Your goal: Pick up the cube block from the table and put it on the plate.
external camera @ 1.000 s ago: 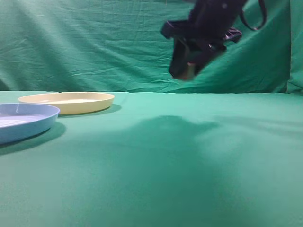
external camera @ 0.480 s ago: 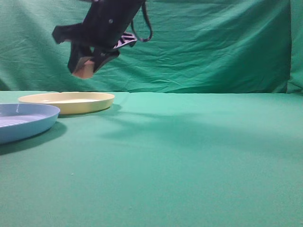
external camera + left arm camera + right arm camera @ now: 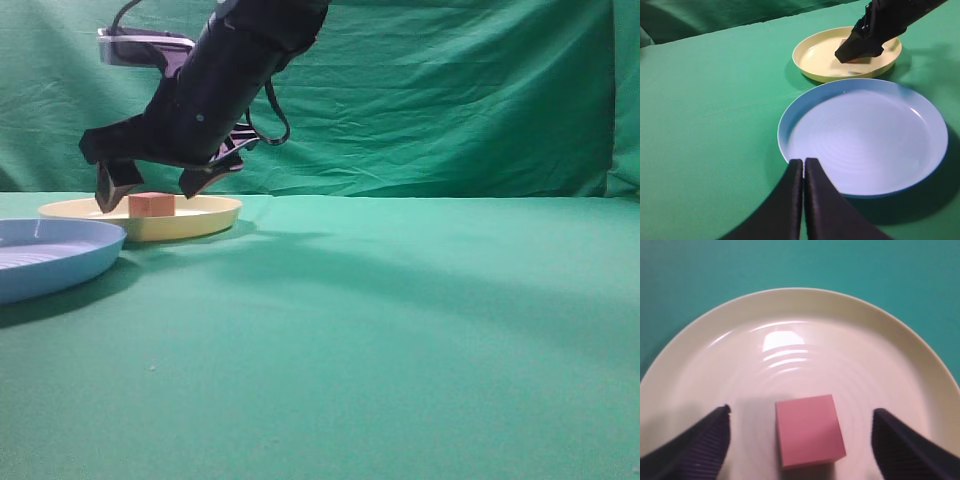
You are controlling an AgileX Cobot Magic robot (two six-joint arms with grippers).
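The reddish-pink cube block [image 3: 809,429] lies on the pale yellow plate [image 3: 800,305]. It also shows in the exterior view [image 3: 152,205], on the plate [image 3: 205,217] at the far left. My right gripper [image 3: 801,440] is open, with a finger on each side of the cube and clear gaps between. In the exterior view it hangs just over the plate [image 3: 150,185]. In the left wrist view the right arm hides most of the cube on the plate [image 3: 815,57]. My left gripper [image 3: 803,167] is shut and empty, over the blue plate's near rim.
A light blue round plate [image 3: 805,112] sits next to the yellow one, nearer the front; it shows at the left edge of the exterior view [image 3: 90,262]. The green table [image 3: 400,330] stretches to the right and front. A wrinkled green backdrop [image 3: 450,100] stands behind.
My right gripper carried the cube from upper right leftward and down to the yellow plate, then opened; the cube now rests on the plate.
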